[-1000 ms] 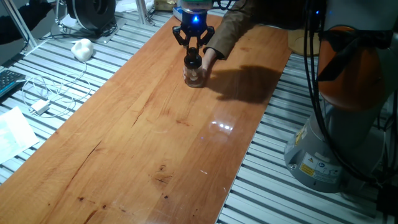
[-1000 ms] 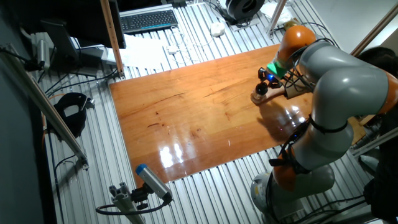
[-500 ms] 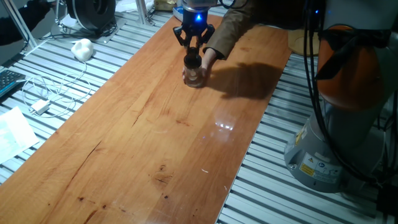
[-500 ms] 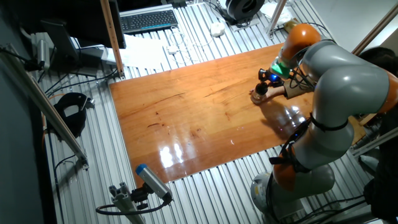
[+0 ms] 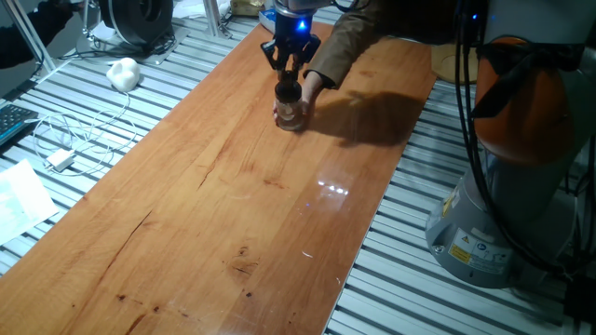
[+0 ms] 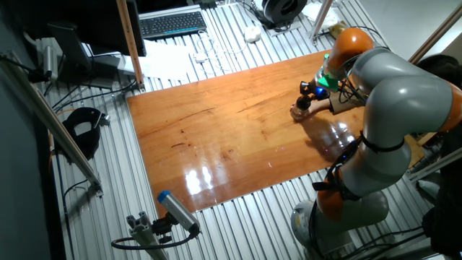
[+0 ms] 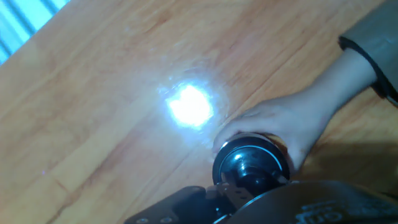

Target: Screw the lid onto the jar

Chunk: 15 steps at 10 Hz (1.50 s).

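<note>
The clear glass jar point(image 5: 291, 113) stands on the wooden table point(image 5: 233, 195) at its far end, and a person's hand point(image 5: 312, 87) holds it from the right. The black lid point(image 5: 290, 91) sits on top of the jar. My gripper point(image 5: 290, 76) hangs straight above it, its fingers closed in on the lid's knob. In the other fixed view the gripper point(image 6: 307, 96) is over the jar point(image 6: 297, 110). In the hand view the lid point(image 7: 250, 163) with its knob shows from above, the hand point(image 7: 283, 121) cupped around it; the jar's glass is hidden under the lid.
The person's sleeved arm point(image 5: 346, 37) reaches in from the far side. My arm's base point(image 5: 521, 140) stands right of the table. A white object point(image 5: 123, 72) and cables point(image 5: 65, 140) lie on the slatted surface to the left. A keyboard point(image 6: 172, 24) lies beyond.
The gripper has turned a little about its upright axis over the lid and its fingers are as far apart as before. The jar and the person's hand have stayed in place.
</note>
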### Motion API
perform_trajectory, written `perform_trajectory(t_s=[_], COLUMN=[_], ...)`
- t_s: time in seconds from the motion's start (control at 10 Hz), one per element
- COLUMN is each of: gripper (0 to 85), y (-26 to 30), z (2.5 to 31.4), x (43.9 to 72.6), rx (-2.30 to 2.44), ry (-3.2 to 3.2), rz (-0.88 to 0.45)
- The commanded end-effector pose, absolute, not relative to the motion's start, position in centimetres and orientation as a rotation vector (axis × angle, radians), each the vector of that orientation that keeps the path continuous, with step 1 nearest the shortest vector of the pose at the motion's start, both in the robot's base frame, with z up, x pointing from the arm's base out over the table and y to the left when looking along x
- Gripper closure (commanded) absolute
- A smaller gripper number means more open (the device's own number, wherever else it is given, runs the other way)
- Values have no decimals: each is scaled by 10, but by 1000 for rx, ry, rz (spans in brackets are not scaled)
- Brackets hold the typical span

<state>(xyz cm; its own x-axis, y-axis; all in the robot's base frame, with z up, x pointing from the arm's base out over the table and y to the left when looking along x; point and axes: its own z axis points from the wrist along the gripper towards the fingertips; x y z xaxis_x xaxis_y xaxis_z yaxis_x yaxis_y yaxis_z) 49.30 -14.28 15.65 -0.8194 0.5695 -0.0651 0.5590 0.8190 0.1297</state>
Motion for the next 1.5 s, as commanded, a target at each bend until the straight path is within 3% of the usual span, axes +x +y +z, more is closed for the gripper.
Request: perform_trajectory(t_s=[0.0, 1.0, 1.4], gripper=[850, 850, 850], y=[-143, -142, -143], z=[156, 158, 158], x=[493, 493, 493], rx=[740, 354, 402], ry=[2948, 3020, 3028], rz=[158, 2, 44])
